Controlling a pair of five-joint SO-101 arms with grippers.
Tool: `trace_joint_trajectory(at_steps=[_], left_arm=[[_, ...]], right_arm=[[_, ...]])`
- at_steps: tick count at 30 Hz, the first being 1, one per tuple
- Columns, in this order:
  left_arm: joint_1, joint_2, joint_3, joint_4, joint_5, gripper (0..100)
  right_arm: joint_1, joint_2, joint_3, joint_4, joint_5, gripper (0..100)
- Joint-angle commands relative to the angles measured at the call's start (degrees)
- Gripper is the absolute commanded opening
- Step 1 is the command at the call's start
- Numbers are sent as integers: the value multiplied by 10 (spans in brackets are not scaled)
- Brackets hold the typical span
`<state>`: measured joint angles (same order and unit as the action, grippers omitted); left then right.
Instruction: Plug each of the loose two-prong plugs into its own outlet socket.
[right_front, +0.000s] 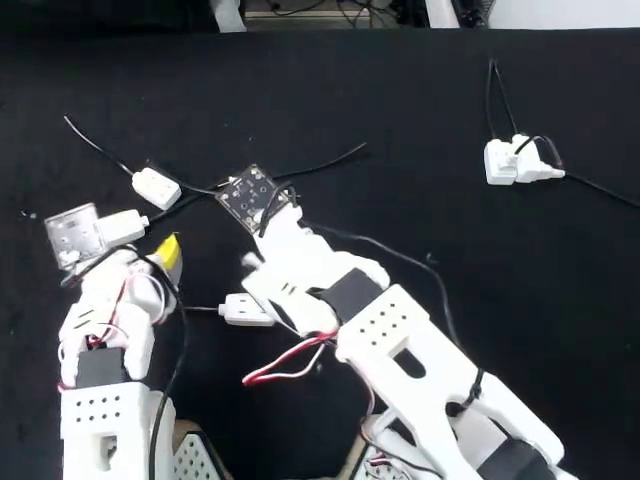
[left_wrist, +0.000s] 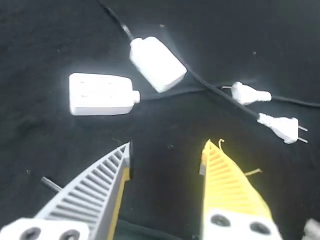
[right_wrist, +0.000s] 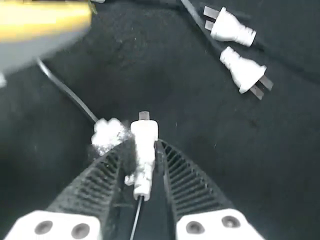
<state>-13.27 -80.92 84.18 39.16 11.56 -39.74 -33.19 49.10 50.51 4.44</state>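
Step in hand: we judge this to be the carry to a socket. One plug is gripped and not yet seated, and the two sockets near the left edge look unfilled.
Next move: we think the prongs must be squared to a socket's slots and pushed straight in. The socket looks light and may slide unless the free arm braces it.
Table (right_front: 400, 90): flat, matte black, with a soft, cloth-like face.
Right gripper (right_wrist: 144, 146): black ribbed plastic jaws, wedge-shaped, clamped on the held plug over the near left part of the table.
Left gripper (left_wrist: 167, 150): one grey ribbed jaw and one yellow, spread apart with nothing between them, above bare table close to the left edge and just short of the sockets.
Flat socket (left_wrist: 102, 94): white, smooth hard plastic, a rounded oblong block near the left edge.
Corded socket (left_wrist: 157, 64): the same white block shape, lying askew just beside the flat socket, with a black cord running past it.
Far socket (right_front: 515, 160): white, toward the far right corner. We judge a plug is already in it.
Held plug (right_wrist: 144, 150): a narrow white moulded body, with a metal prong tip poking out past the jaws.
Lying plug (right_wrist: 230, 30): white, tapered, with two flat metal prongs, flat on the table.
Neighbour plug (right_wrist: 245, 70): the same build, just beside the lying plug.
Cords (right_front: 330, 160): thin, black, round and limp, curling across the table.
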Motion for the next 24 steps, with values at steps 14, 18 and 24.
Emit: trace_joint_trajectory(at_steps=[14, 18, 24], left_arm=[[-8, -3, -13, -41, 14, 234], [-11, -3, -13, -40, 14, 234], [-13, -3, -14, -40, 14, 234]], right_arm=[[8, 223, -276, 257, -147, 11], [-29, 249, -295, 285, -119, 11], [-82, 204, -235, 258, -111, 11]])
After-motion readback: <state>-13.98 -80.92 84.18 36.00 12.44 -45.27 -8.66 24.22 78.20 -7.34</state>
